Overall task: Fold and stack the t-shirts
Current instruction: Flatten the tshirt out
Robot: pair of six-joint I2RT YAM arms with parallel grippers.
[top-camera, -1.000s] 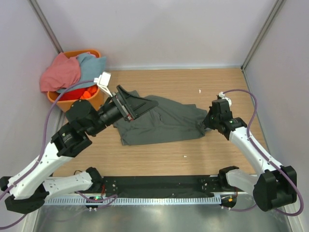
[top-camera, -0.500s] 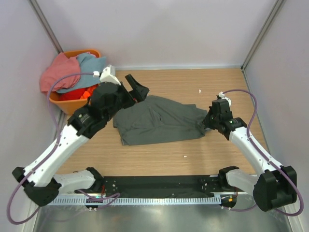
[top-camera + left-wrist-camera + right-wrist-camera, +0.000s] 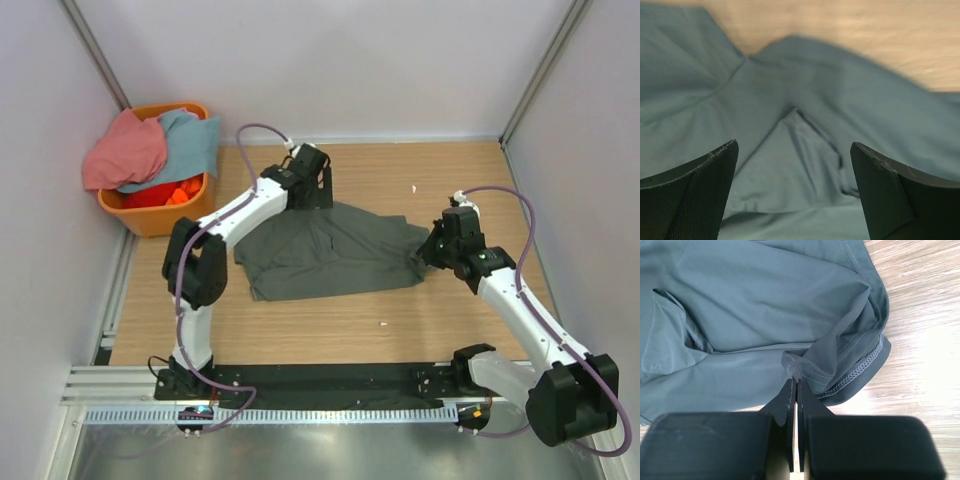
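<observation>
Grey shirt [image 3: 330, 250] is lying crumpled near the middle of the table [image 3: 400, 170], whose top is showing a pale wood grain. The cloth is thin, matte and soft. It is spreading into a rough, wide patch, with shallow ridges and one raised fold running toward its far edge.

Basket [image 3: 150, 220], of orange plastic with a rounded rim, is standing at the far left corner, well apart from the grey shirt. It is holding a pink shirt [image 3: 125, 150] heaped over its left rim and a blue shirt [image 3: 195, 140] draping over its right rim; both are bunching loosely.

Left gripper [image 3: 322, 188] is hanging over the far edge of the grey shirt [image 3: 790, 125]. In the wrist view this gripper [image 3: 794, 150] is showing its jaws spread wide, with dark, finely textured pads [image 3: 705, 200] and nothing between them; the picture is slightly blurred.

Right gripper [image 3: 432, 250] is sitting at the right edge of the grey shirt [image 3: 750, 300]. In its wrist view the gripper [image 3: 796, 385] is pinching a small pucker of cloth between flat black fingers [image 3: 787, 405] that are pressing together. Just beside them, the hem [image 3: 860, 371] is curling over and showing a zigzag row of pale stitching.

Two white specks [image 3: 415, 187] are resting on the bare wood, apart from the cloth.
</observation>
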